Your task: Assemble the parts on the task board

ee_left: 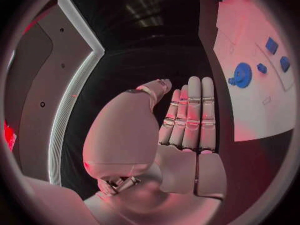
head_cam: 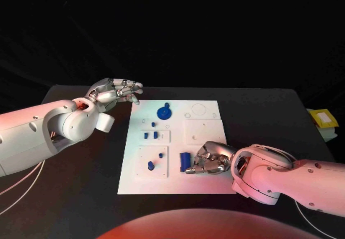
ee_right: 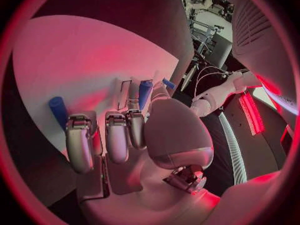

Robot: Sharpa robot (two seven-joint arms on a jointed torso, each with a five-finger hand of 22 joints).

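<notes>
The white task board (head_cam: 205, 184) lies mid-table. My right hand (head_cam: 210, 159) rests on its near right part with its fingers curled in and nothing visibly in them. A blue cylinder (head_cam: 185, 159) lies on the board just beside those fingers; whether they touch it I cannot tell. The right wrist view has the curled right hand (ee_right: 125, 135) over the board (ee_right: 81, 60), with blue pieces (ee_right: 58, 110) beyond it. My left hand (head_cam: 115, 92) hovers off the board's far left corner, empty, its fingers (ee_left: 190, 120) straight. A round blue part (head_cam: 164, 112) sits at the board's far end.
Two small blue pieces (head_cam: 150, 134) stand in an oblong plate at mid-board, and two more (head_cam: 155, 161) in the plate nearer me. The left wrist view catches the round blue part (ee_left: 241, 75) on the board (ee_left: 262, 115). A yellow-white object (head_cam: 323, 119) sits at the table's right edge.
</notes>
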